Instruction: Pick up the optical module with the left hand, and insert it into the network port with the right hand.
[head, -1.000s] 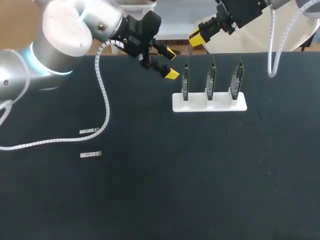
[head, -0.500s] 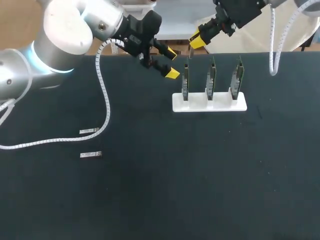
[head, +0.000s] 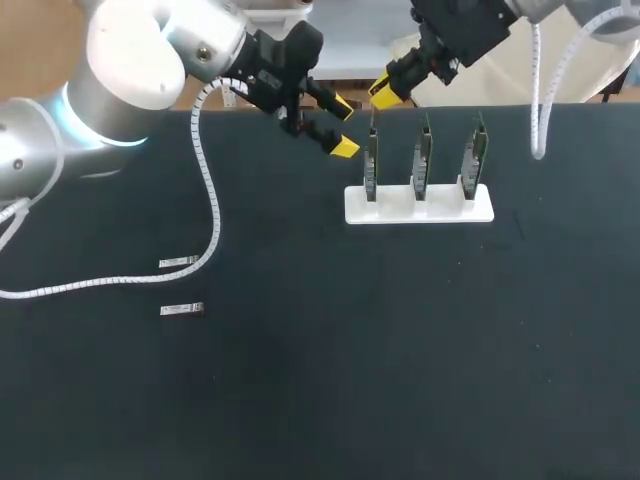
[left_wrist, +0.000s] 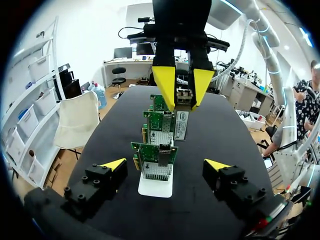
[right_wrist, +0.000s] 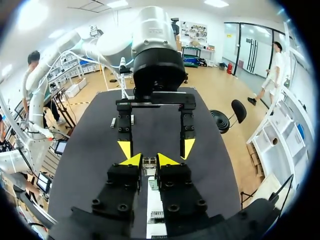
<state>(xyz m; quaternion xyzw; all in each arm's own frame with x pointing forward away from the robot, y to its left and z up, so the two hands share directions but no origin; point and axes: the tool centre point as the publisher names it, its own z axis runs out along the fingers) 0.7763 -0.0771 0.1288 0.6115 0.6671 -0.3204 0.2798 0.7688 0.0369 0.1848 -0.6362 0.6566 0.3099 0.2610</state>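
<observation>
My right gripper (head: 384, 91) hangs above the leftmost of three upright network cards (head: 371, 160) in a white stand (head: 440, 207). It is shut on a silver optical module (left_wrist: 181, 119), which points down just over that card's top edge; the module also shows between its yellow tips (right_wrist: 149, 162). My left gripper (head: 340, 126) is open and empty, level with the cards and just to their left. In the left wrist view its fingers (left_wrist: 112, 164) stand wide to either side of the nearest card (left_wrist: 159, 159).
Two more optical modules (head: 178, 262) (head: 182, 309) lie flat on the black table at the left. The left arm's white cable (head: 205, 180) loops down over the table near them. The stand's base (right_wrist: 155, 202) shows under my right gripper.
My right gripper has moved a little left and lower with the module, closer to the leftmost card. The left arm has stayed in place, still open.
</observation>
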